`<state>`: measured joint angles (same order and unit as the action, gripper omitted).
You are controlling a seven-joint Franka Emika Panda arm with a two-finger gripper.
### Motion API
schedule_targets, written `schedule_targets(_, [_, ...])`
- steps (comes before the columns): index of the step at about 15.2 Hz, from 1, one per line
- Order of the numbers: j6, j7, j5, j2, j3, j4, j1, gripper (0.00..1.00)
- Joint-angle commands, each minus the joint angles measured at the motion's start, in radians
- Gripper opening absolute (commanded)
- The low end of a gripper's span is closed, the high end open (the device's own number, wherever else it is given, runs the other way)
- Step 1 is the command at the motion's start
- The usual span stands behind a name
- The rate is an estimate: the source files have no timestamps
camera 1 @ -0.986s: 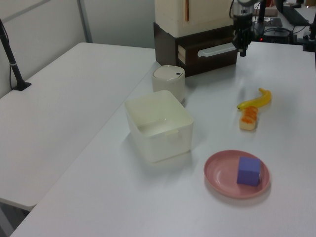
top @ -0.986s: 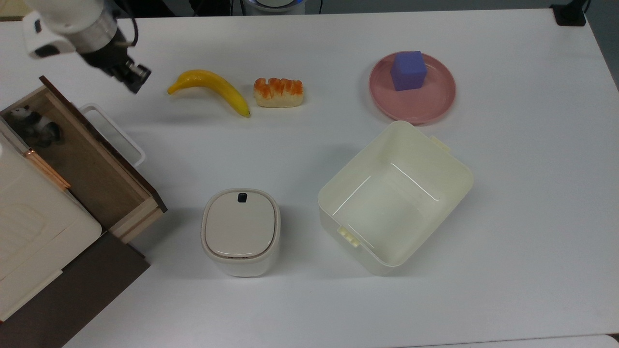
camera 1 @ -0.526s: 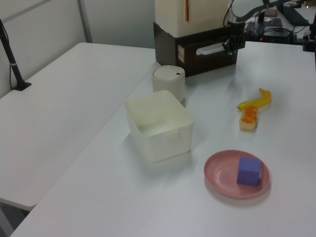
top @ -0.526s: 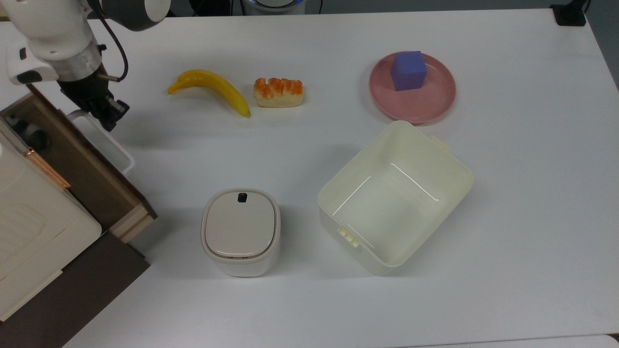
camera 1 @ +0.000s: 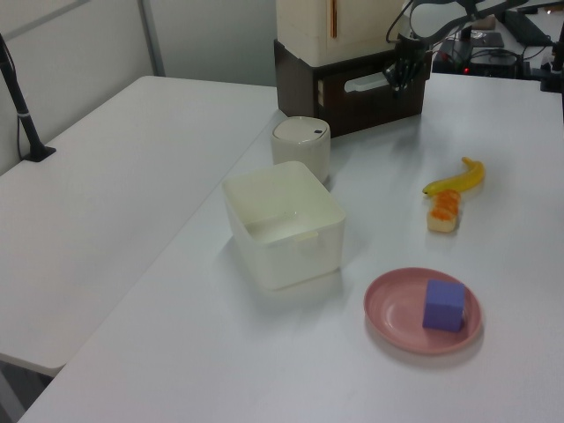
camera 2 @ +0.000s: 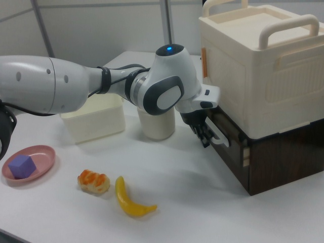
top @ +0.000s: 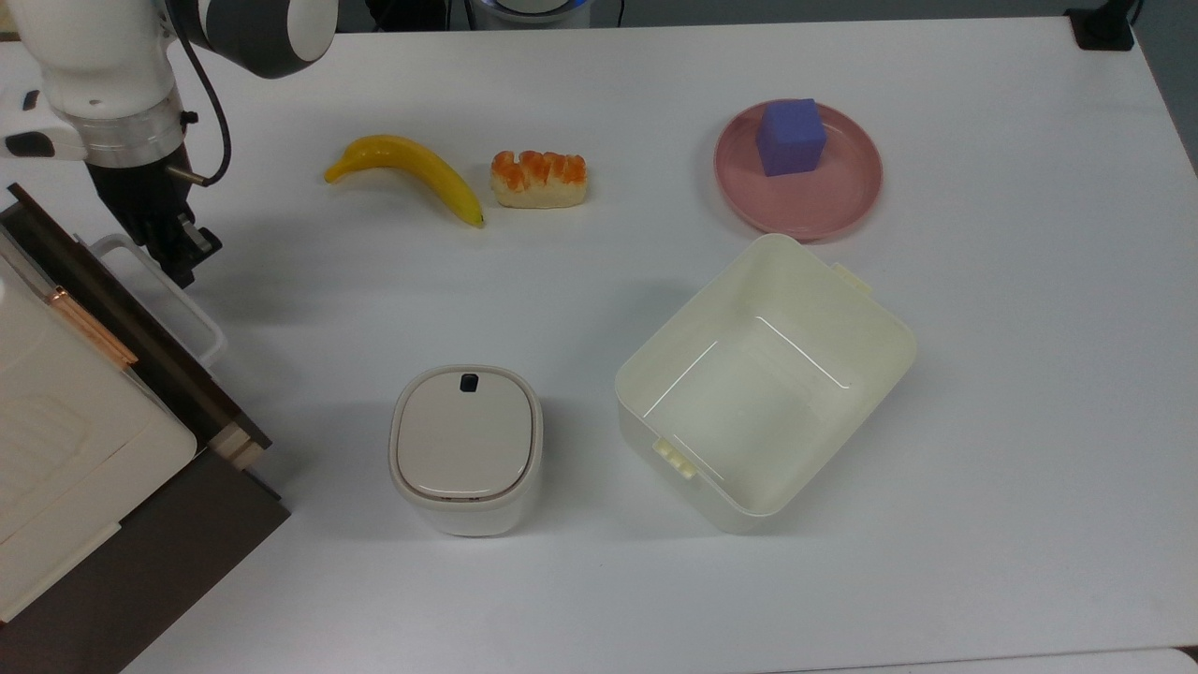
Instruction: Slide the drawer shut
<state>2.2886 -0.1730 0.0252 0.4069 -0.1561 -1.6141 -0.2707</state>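
The drawer (top: 140,323) is at the top view's left edge, its dark brown front panel almost flush with the dark cabinet. Only a sliver of light wood side (top: 239,447) still sticks out. My gripper (top: 183,255) is shut, and its fingertips rest against the far end of the white loop handle (top: 167,301). In the left view the gripper (camera 1: 401,75) sits at the handle (camera 1: 363,83) on the drawer front (camera 1: 374,97). In the right view the gripper (camera 2: 204,136) points down at the handle (camera 2: 219,135).
A cream box (top: 56,421) sits on the cabinet above the drawer. A white lidded container (top: 465,447) stands near the drawer's corner, with a cream open bin (top: 880,346) beside it. A banana (top: 412,168), a pastry (top: 540,178) and a pink plate (top: 833,211) holding a purple cube (top: 792,137) lie farther back.
The drawer has slid in toward the top view's left, hiding its brown inside and the small toy. My gripper came down onto the handle and followed it in.
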Motion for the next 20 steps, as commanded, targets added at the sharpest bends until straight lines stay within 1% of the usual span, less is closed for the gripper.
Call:
schedule_targets(1, [0.069, -0.045, 0.001, 0.006, 0.000, -0.003, -0.012, 0.00])
schedule_targets(3, [0.087, -0.081, -0.004, 0.020, -0.002, 0.005, -0.016, 0.00])
schedule_targets(7, [0.172, -0.144, -0.004, 0.047, -0.002, 0.006, -0.035, 0.00])
schedule_targets(10, [0.200, -0.154, -0.005, 0.052, -0.003, 0.007, -0.042, 0.00])
schedule_targets(14, [0.190, -0.146, -0.025, 0.040, -0.002, -0.001, -0.039, 0.00])
schedule_targets(16, [0.155, -0.120, -0.036, 0.015, 0.003, -0.012, -0.033, 0.00])
schedule_targets(17, [0.126, -0.102, -0.036, -0.002, 0.016, -0.021, -0.033, 0.00])
schedule_targets(18, [0.086, -0.088, -0.036, -0.023, 0.041, -0.027, -0.035, 0.00])
schedule_targets(19, [0.001, -0.067, -0.036, -0.054, 0.059, -0.027, -0.036, 0.00])
schedule_targets(20, [-0.067, -0.044, -0.036, -0.077, 0.062, -0.024, -0.035, 0.00])
